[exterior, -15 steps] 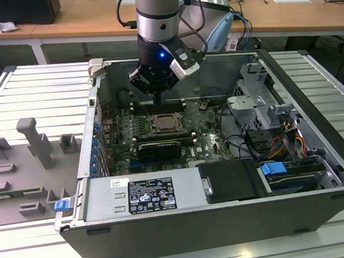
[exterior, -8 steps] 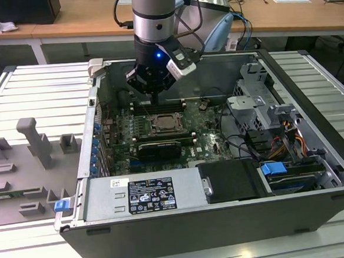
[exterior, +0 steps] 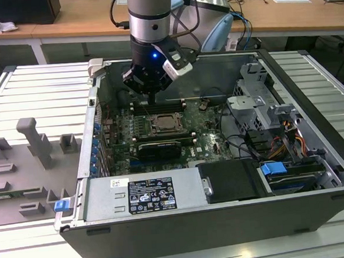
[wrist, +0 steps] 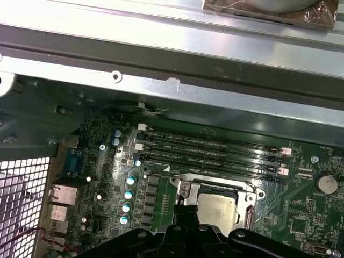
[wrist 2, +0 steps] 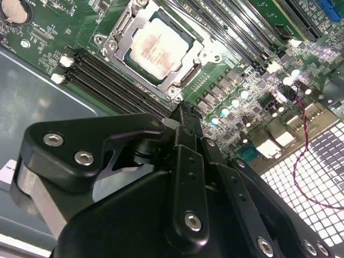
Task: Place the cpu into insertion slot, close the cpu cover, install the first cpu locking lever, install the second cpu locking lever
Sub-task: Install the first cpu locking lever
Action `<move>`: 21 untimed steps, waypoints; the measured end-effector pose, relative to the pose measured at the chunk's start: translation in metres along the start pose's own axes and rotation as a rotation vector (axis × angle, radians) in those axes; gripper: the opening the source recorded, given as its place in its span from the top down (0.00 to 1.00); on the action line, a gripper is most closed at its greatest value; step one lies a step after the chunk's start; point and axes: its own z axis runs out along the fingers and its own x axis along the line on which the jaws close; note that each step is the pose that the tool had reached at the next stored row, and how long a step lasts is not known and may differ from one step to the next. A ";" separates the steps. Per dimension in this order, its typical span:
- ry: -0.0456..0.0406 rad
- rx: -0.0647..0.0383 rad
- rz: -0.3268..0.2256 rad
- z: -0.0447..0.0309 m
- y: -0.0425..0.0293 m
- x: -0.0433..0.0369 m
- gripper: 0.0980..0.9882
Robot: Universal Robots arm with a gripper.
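Observation:
The cpu (wrist 2: 158,48), a pale silvery square chip, lies flat in the insertion slot (exterior: 167,123) on the green motherboard. Around its edges sits the cpu cover (wrist 2: 124,28), a silvery frame that looks folded down over the chip. In the first wrist view the cpu (wrist: 216,207) and the cover (wrist: 250,200) lie just past my fingertips. My gripper (wrist 2: 184,115) hangs above the board beside the socket, on the memory-slot side, fingers shut together on nothing. In the exterior view the gripper (exterior: 151,98) hovers just behind the socket. How the locking levers stand I cannot tell.
Long black memory slots (wrist: 215,150) run beside the socket. A long black card (exterior: 158,147) stands in front of it. The case's back wall (exterior: 215,73), a drive cage (exterior: 258,99) and a power supply (exterior: 144,193) hem in the board. Grey fixture blocks (exterior: 34,138) stand outside the case.

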 end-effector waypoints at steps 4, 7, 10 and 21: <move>-0.0001 0.000 0.000 0.0001 0.0001 0.0003 0.99; -0.0002 0.000 0.000 0.0003 0.0002 0.0008 0.99; -0.0002 0.000 0.000 0.0004 0.0004 0.0025 0.99; -0.0001 0.000 0.000 0.0005 0.0011 0.0068 0.99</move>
